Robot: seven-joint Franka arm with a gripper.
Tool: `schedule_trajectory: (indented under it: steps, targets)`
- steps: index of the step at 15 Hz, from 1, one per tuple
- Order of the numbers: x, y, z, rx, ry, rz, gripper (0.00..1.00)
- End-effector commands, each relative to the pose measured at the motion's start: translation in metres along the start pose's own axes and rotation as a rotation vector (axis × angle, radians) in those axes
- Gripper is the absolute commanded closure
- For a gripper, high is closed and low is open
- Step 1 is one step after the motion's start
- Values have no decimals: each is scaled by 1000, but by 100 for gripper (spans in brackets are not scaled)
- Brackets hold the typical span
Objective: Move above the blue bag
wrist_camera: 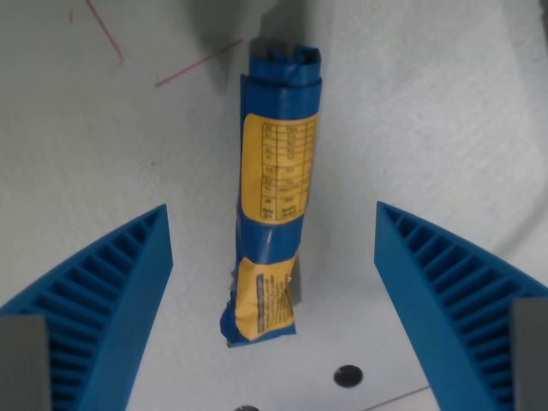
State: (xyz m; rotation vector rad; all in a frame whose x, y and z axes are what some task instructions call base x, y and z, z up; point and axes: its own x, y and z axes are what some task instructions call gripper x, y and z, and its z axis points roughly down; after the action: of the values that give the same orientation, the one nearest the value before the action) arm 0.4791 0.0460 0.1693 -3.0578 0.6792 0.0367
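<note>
- I see the claw point(272, 282) spread wide, its two blue ribbed fingers point(103, 308) entering from the lower corners of the wrist view, one on the wrist view's left and one on the wrist view's right.
- Nothing sits pinched between the fingers; both are clear of the bag, with white showing on each side.
- The blue bag point(276, 197) lies in the gap between the fingers, a long rolled or folded packet running from the top centre down towards the bottom centre of the view.
- Its upper end looks crumpled and rolled over; its lower end is twisted and leans slightly to the wrist view's left.
- Two yellow label panels point(281, 171) with dark print cover much of the bag, one on the upper half and one near the lower end; I cannot read the print.
- The bag rests on a pale white surface point(77, 154).
- Thin red lines point(197, 64) cross the surface in the upper left of the view.
- A small dark round hole point(348, 375) shows in the surface just below the bag's lower end, towards the wrist view's right.
</note>
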Motion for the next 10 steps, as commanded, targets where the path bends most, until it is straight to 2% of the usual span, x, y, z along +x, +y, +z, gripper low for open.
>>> schedule_trajectory:
  steps: [1, 10]
  targets:
    - [-8, -2, 7, 25, 92, 92, 0]
    - [-14, -2, 14, 21, 91, 61, 0]
